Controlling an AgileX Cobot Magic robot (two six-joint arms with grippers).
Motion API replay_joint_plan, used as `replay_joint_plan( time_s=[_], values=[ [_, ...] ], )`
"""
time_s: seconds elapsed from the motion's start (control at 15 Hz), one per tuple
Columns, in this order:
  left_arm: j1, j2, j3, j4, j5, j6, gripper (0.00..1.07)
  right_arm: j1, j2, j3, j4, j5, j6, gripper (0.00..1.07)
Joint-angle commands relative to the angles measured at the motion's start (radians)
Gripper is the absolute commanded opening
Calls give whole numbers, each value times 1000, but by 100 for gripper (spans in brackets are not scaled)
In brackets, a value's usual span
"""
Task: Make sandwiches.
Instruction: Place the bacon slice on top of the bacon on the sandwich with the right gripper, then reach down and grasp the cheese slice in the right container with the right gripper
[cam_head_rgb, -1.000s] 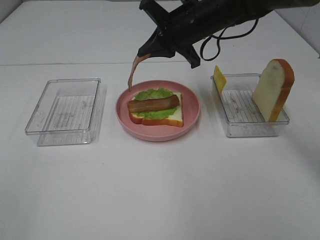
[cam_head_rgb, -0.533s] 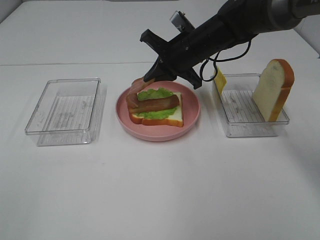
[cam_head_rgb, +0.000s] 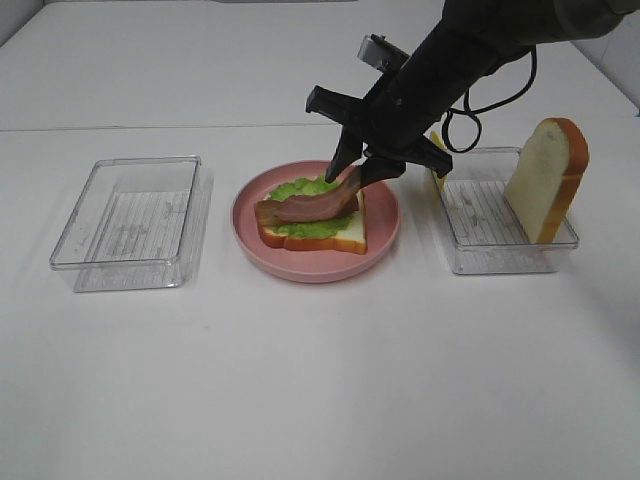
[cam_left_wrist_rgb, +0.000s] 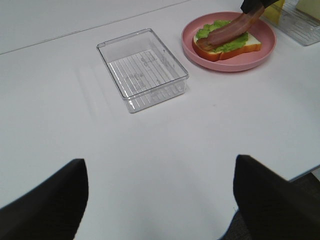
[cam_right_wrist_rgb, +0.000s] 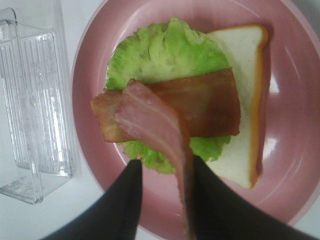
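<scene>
On the pink plate (cam_head_rgb: 315, 270) lies a sandwich (cam_head_rgb: 325, 233): a white bread slice, green lettuce (cam_right_wrist_rgb: 165, 50) and a flat bacon strip (cam_right_wrist_rgb: 205, 107). A second bacon strip (cam_head_rgb: 345, 190) rests its far end on the first and rises into my right gripper (cam_head_rgb: 365, 170). In the right wrist view the right gripper (cam_right_wrist_rgb: 165, 167) has its fingers (cam_right_wrist_rgb: 125, 200) apart, and the strip (cam_right_wrist_rgb: 150, 117) leans on one of them. My left gripper (cam_left_wrist_rgb: 160, 165) stands open and empty over bare table, far from the plate (cam_left_wrist_rgb: 230, 65).
An empty clear tray (cam_head_rgb: 130, 220) sits left of the plate. Right of it, another clear tray (cam_head_rgb: 500, 255) holds an upright bread slice (cam_head_rgb: 548, 180) and a yellow cheese slice (cam_head_rgb: 437, 155). The right arm's cable hangs above that tray.
My right gripper came down and to the right over the plate, laid the hanging bacon strip's free end on the sandwich, and parted its fingers. The left gripper has not moved.
</scene>
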Motion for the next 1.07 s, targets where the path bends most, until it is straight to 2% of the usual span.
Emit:
replay_joint_plan(
  time_s=[0.07, 0.13, 0.4, 0.6, 0.67, 0.8, 0.93, 1.07],
  values=[
    [-1, -8, 7, -6, -12, 1, 77, -3, -7, -2, -5, 13, 3, 67],
    [-1, -8, 7, -6, -12, 1, 77, -3, -8, -3, -5, 24, -5, 72],
    [-1, -8, 7, -6, -12, 1, 77, -3, -8, -101, -64, 194, -13, 73],
    [-1, -8, 7, -6, -12, 1, 77, -3, -8, -222, -221, 367, 25, 73],
    [-1, -8, 7, -6, -12, 1, 77, -3, -8, -238, -249, 378, 33, 73],
    [-1, -8, 7, -6, -12, 1, 77, -4, -8, -308, -429, 399, 80, 72],
    [-1, -8, 7, -6, -12, 1, 77, -37, -6, -320, -463, 390, 92, 72],
    [-1, -8, 7, -6, -12, 1, 77, -87, 1, -320, -446, 364, 71, 71]
  ],
)
